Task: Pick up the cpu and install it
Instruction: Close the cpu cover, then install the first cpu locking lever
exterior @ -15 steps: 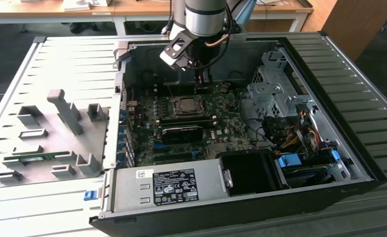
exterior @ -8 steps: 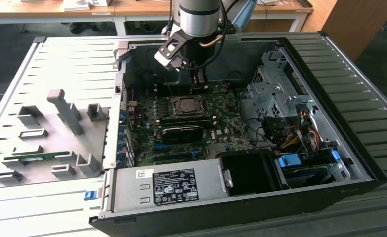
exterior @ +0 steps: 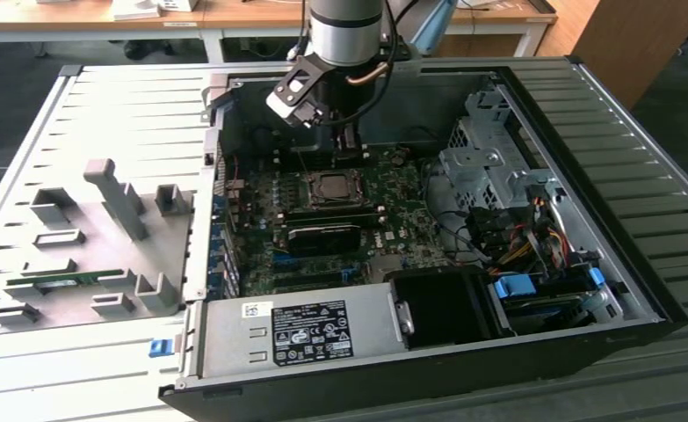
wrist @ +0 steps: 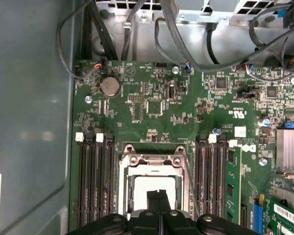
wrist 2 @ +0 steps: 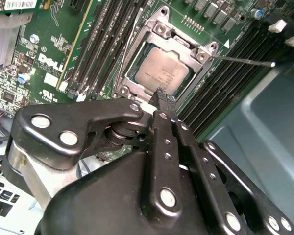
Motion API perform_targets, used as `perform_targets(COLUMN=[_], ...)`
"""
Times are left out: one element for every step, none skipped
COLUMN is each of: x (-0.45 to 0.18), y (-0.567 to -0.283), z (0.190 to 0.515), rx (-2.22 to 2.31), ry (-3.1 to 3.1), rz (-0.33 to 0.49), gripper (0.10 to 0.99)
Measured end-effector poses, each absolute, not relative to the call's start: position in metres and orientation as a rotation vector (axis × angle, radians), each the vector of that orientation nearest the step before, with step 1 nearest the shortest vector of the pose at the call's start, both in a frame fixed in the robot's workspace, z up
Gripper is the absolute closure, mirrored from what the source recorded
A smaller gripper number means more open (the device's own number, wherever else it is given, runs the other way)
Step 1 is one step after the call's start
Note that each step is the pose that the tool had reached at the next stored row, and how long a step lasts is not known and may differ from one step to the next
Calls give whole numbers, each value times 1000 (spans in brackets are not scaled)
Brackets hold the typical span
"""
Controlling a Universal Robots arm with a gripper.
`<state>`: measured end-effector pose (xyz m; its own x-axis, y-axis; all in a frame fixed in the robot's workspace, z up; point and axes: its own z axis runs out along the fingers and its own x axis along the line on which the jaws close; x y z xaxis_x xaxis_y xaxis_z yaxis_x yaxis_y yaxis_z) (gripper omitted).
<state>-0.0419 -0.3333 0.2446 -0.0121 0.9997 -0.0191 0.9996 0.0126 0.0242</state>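
1. Down inside the open computer case, right over the motherboard.
2. Gripper pinched narrow, fingertips pressed together, nothing between them. Same in the first wrist view.
3. Cpu already lying flat in the socket, silvery top facing up, metal frame all around it. Seen from the exterior view too, mid-board, just below the gripper.
4. Fingertips just above the chip's near edge. Touching or a hair apart: cannot tell.
5. Judging by that: pick and placement look done, so late in the install step, at seating or just after the let-go.
6. Thin lever sticking out sideways past the socket, apparently not latched down.
7. Calls for care in any move from here: memory slots flank the socket on both sides, so a straight vertical path, no sideways drag across the chip.
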Motion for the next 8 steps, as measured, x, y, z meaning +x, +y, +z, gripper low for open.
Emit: perform_targets(x=[-43, -44, -44, -45, -46, -48, -49, -50], y=[-333, -333, -333, -333, -333, -333, -333, -333], z=[244, 244, 244, 244, 244, 244, 244, 244], rx=[2186, 2186, 2186, 2186, 2186, 2186, 2186, 2186], ry=[2213, 2213, 2213, 2213, 2213, 2213, 2213, 2213], rz=[6, 6, 6, 6, 6, 6, 6, 6], gripper=[980, 980, 980, 980, 980, 980, 980, 980])
